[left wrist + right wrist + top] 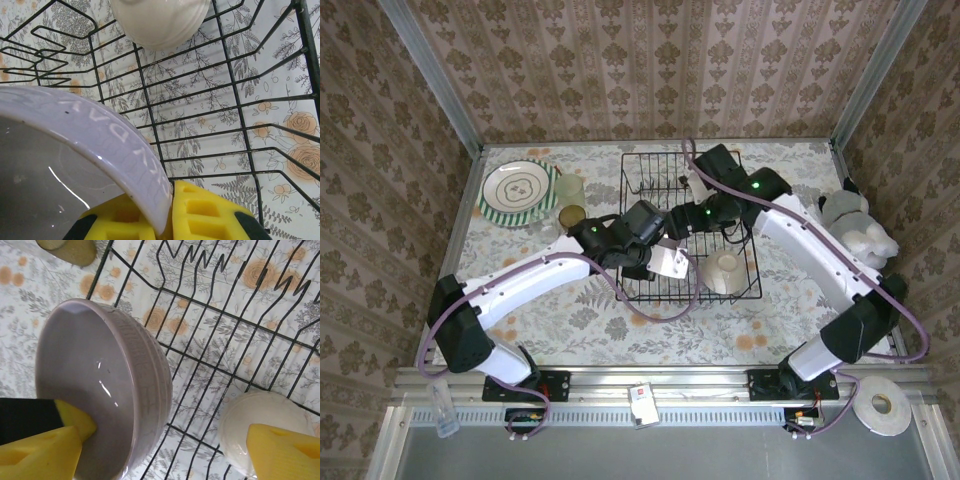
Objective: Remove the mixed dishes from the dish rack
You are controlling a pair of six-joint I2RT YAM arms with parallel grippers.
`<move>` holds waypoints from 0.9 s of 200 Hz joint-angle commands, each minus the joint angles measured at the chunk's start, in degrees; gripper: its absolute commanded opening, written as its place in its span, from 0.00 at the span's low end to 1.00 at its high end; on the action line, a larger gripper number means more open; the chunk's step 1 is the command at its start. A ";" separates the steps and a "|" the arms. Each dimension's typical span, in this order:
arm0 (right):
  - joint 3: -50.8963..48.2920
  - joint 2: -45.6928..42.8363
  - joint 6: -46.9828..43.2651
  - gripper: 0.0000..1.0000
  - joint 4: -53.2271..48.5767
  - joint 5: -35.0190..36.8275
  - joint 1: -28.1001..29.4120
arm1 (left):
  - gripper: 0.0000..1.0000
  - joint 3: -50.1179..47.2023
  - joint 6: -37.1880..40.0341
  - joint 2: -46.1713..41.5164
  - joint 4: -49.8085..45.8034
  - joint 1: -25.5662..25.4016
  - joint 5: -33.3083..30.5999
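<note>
The black wire dish rack (pixel 720 185) stands mid-table. My left gripper (pixel 172 200) is shut on the rim of the lilac bowl (pixel 75 165), one yellow finger inside it and one outside, and holds it tilted over the rack's near left part (pixel 670 262). My right gripper (pixel 162 455) is open beside it. One finger (pixel 40 455) is over the lilac bowl's (pixel 100 385) inside and the other (pixel 285 450) is over the cream bowl (pixel 260 425). The cream bowl (pixel 728 270) lies upside down on the rack floor. A green-striped plate (pixel 517 190), a glass tumbler (pixel 570 188) and an amber cup (pixel 571 214) stand left of the rack.
A white-grey soft toy (pixel 860 230) sits at the table's right edge. A white tape roll (pixel 882 405) lies off the table at the front right. Upright rack wires (pixel 200 260) rise at the rack's far side. Both arms cross over the rack.
</note>
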 commanded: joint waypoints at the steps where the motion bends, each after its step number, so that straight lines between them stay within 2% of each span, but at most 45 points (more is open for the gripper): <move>1: 2.52 1.82 -1.24 0.80 -4.43 5.49 1.69 | 0.00 0.26 2.12 -1.31 2.46 -0.71 -1.49; 58: 3.46 4.56 -1.20 0.66 -6.53 10.44 3.66 | 0.00 -0.24 2.92 -1.28 3.56 -0.71 -2.12; 99: 4.36 6.30 -0.84 0.52 -7.73 13.73 4.92 | 0.00 -0.16 3.01 -0.58 3.68 -0.80 -2.67; 142: 3.98 7.53 -0.49 0.42 -7.62 13.80 5.30 | 0.00 -0.68 2.84 -0.65 4.90 -0.80 -2.84; 180: 3.62 7.60 -0.31 0.26 -7.17 12.73 5.30 | 0.00 -1.54 2.82 -1.01 6.47 -0.71 -2.91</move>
